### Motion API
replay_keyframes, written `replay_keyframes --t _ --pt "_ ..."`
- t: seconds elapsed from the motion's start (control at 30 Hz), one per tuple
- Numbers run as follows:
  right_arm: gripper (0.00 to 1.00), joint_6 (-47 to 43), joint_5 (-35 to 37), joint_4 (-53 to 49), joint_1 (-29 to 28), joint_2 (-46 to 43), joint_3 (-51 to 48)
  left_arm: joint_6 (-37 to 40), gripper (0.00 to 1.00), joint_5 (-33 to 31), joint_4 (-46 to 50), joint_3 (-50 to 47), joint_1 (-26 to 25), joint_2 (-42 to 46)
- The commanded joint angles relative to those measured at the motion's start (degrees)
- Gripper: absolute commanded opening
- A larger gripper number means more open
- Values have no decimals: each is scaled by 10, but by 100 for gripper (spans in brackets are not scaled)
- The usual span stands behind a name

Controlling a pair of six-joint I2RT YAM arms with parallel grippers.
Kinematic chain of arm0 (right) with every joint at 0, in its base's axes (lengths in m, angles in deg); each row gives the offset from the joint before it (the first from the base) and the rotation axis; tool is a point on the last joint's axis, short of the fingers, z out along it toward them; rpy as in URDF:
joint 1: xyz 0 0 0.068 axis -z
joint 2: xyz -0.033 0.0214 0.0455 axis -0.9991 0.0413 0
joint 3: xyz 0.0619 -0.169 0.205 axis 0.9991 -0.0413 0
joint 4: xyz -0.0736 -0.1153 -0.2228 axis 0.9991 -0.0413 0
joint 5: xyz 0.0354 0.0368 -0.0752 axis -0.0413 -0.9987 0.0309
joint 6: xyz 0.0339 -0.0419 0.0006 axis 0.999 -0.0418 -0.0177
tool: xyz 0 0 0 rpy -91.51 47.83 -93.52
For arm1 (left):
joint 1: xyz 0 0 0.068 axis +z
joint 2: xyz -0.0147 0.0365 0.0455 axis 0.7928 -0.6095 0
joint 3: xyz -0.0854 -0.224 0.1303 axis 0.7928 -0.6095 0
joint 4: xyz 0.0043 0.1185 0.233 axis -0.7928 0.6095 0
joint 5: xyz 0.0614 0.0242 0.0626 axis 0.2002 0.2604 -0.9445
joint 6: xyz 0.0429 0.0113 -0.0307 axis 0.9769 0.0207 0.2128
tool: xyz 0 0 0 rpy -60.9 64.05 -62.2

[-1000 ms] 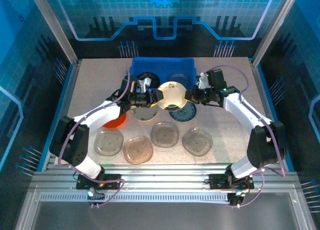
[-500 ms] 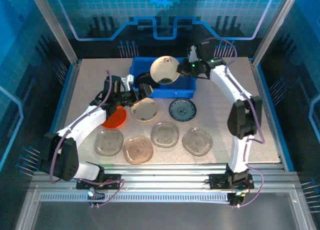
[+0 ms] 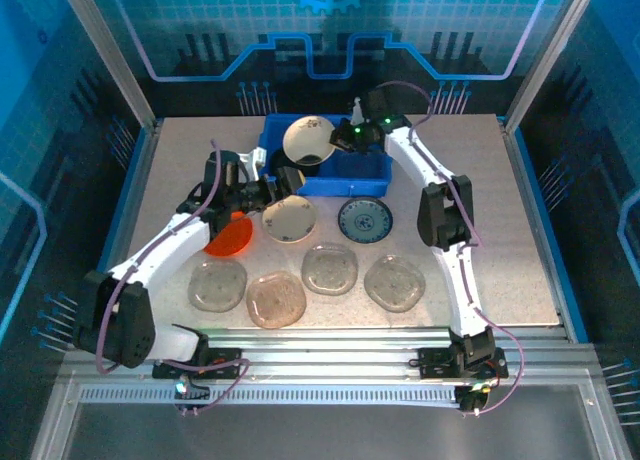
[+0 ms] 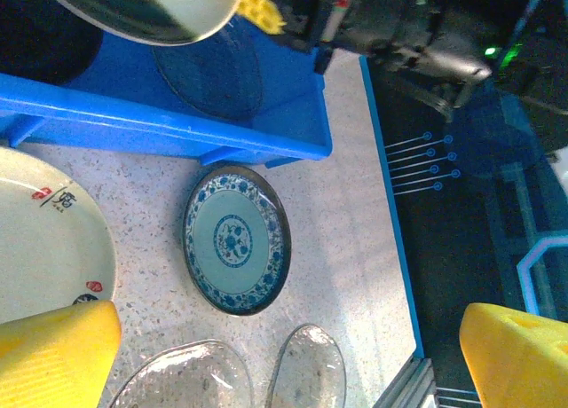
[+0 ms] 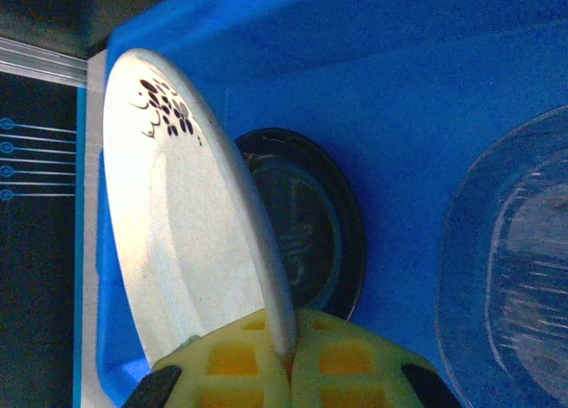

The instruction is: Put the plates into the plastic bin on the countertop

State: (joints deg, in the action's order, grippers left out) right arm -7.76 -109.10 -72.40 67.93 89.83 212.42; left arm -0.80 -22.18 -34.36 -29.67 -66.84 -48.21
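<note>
Two plates, a black plate [image 5: 311, 222] and a clear glass plate [image 5: 515, 266], are lying in the plastic bin [image 3: 340, 187]. A cream plate [image 3: 308, 140] is being gripped, tilted, over it by the right gripper [image 5: 288, 355]. Seven more are being left on the countertop [image 3: 480, 230], where the left gripper [image 4: 284, 346] is being held spread wide and empty.

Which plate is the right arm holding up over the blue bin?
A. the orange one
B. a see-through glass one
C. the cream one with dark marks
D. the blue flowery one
C: the right arm's jaws pinch the cream plate by its rim above the blue bin.
</note>
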Motion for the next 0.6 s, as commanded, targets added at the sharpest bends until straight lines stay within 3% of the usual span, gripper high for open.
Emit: replay_keyframes --t 0.0,0.4,0.57 --pt "0 26 -10 27 -9 25 34 28 99 -15 24 21 5 19" --pt "0 50 -10 65 -19 77 54 38 99 -17 26 10 5 4" --pt "0 43 10 18 -30 111 108 41 99 -19 28 -3 5 1"
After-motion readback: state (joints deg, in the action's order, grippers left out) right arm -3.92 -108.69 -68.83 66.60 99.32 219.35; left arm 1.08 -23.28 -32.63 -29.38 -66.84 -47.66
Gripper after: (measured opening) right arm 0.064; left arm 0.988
